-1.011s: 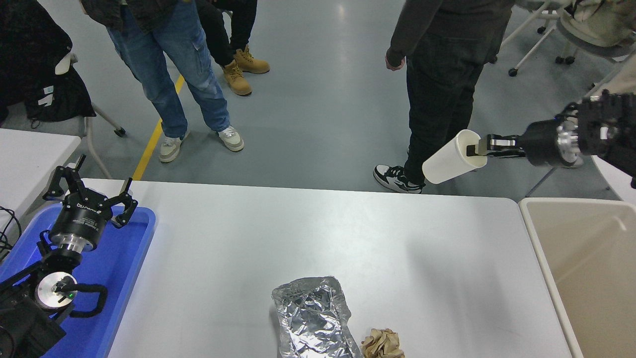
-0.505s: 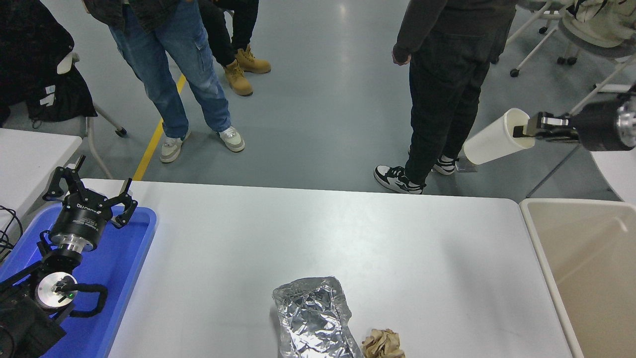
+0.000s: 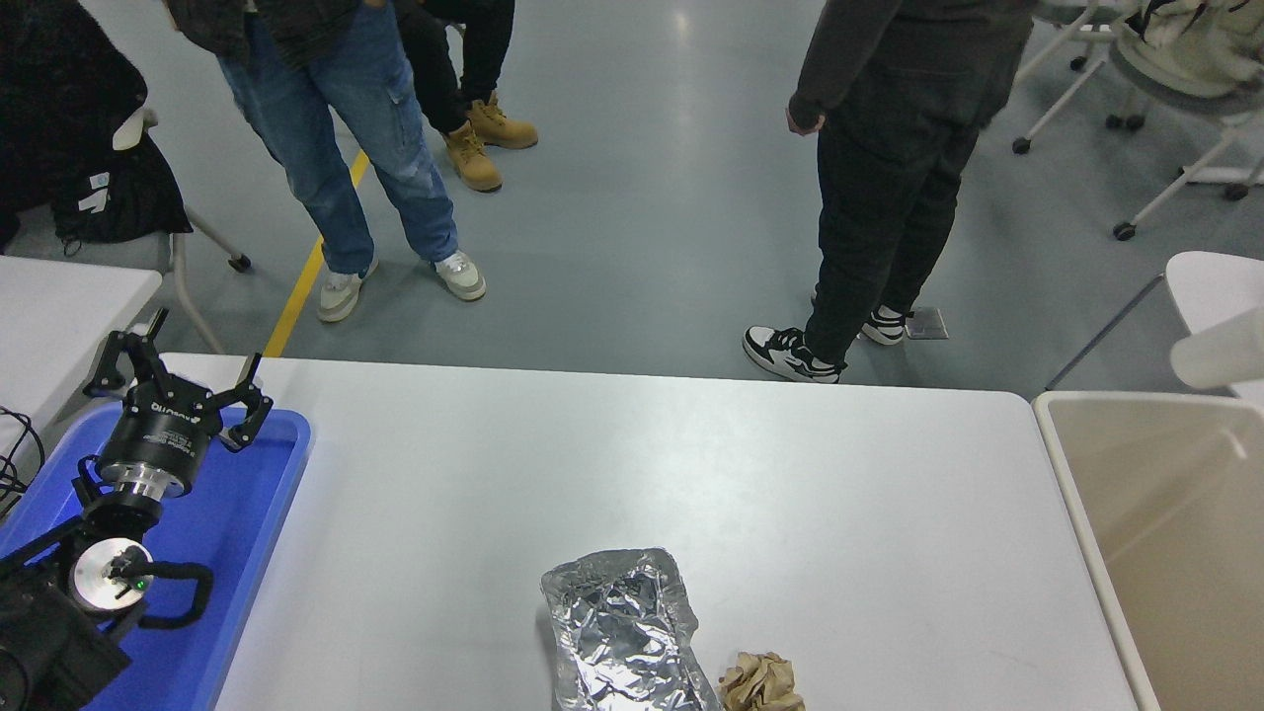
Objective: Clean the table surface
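Your right tool is sitting outside the picture just now, so you cannot tell from here whether it is pinching anything; only a white cylindrical paper cup [image 3: 1220,357] is showing at the right edge, tilted on its side above the far end of the beige plastic bin with the pale rim [image 3: 1071,513]. The wide glossy white desk [image 3: 612,464] is filling the middle of the view, and two bits of litter are lying at its near edge: a crumpled silver foil wrapper [image 3: 620,632] and, just beside it on the right, a small brown crumpled paper ball [image 3: 758,683]. Your left tool [image 3: 183,387] is parked with its fingers spread over the blue plastic tray [image 3: 242,523] at the desk's left edge. My reading is that you are finishing the drop of the cup. Be making sure it is well inside the bin's rim before letting go, not over the floor beyond. For the foil next, be coming down from above and closing across its narrower width, since it looks light and likely to slide on the glossy top.
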Available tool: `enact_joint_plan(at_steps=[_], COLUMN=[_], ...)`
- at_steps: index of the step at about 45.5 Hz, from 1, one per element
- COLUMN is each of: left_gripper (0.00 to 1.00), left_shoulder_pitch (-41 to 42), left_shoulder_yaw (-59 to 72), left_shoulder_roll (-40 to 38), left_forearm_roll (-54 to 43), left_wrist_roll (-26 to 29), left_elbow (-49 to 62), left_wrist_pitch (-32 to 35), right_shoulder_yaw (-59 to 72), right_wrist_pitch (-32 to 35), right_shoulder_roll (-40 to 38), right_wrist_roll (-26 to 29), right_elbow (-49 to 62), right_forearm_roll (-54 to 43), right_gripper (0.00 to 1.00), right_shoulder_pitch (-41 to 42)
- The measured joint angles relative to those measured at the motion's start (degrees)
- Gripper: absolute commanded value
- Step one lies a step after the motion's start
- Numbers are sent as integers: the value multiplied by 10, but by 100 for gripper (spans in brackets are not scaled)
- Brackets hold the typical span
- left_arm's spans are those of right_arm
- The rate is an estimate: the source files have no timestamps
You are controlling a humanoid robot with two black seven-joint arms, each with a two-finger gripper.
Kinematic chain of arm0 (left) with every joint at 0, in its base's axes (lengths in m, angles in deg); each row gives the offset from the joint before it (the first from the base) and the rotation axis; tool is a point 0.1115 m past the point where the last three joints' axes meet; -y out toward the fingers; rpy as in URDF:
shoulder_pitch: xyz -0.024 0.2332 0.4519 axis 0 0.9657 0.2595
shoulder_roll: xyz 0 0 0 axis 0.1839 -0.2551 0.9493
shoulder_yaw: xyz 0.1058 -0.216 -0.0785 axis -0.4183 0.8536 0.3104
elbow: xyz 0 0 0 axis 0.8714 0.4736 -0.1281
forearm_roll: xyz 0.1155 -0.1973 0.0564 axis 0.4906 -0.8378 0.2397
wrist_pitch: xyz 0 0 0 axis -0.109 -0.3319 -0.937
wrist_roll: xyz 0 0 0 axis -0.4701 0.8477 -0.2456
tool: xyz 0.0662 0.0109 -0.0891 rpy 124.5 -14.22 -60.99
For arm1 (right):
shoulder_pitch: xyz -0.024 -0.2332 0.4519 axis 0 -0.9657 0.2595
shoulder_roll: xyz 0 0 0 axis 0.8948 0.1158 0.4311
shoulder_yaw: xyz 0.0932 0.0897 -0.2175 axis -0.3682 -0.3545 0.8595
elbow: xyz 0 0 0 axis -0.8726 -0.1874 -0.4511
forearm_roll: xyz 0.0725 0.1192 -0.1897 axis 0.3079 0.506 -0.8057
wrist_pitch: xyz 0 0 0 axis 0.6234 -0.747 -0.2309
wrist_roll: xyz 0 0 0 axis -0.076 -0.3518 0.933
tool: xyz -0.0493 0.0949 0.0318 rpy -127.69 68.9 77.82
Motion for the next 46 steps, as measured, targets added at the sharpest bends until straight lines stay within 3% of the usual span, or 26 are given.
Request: enact_joint_plan(at_steps=[9, 21, 38, 46], left_gripper=[100, 100, 100, 100], left_shoulder_pitch=[0, 0, 0, 0], left_shoulder_yaw=[0, 0, 0, 0], left_shoulder_roll=[0, 0, 0, 0], left_forearm_roll=[0, 0, 0, 0], left_wrist_roll=[0, 0, 0, 0], left_elbow=[0, 0, 0, 0], left_wrist_pitch=[0, 0, 0, 0], right_shoulder_yaw=[-1, -3, -22, -32], right_wrist_pitch=[-27, -57, -96, -115], right_shoulder_roll=[11, 55, 133, 160], right_wrist_roll=[26, 108, 215, 235], right_elbow=[42, 62, 68, 69], right_forearm_roll=[32, 81, 104, 107], right_gripper=[0, 0, 0, 0], right_shoulder_pitch=[-72, -136, -180, -199])
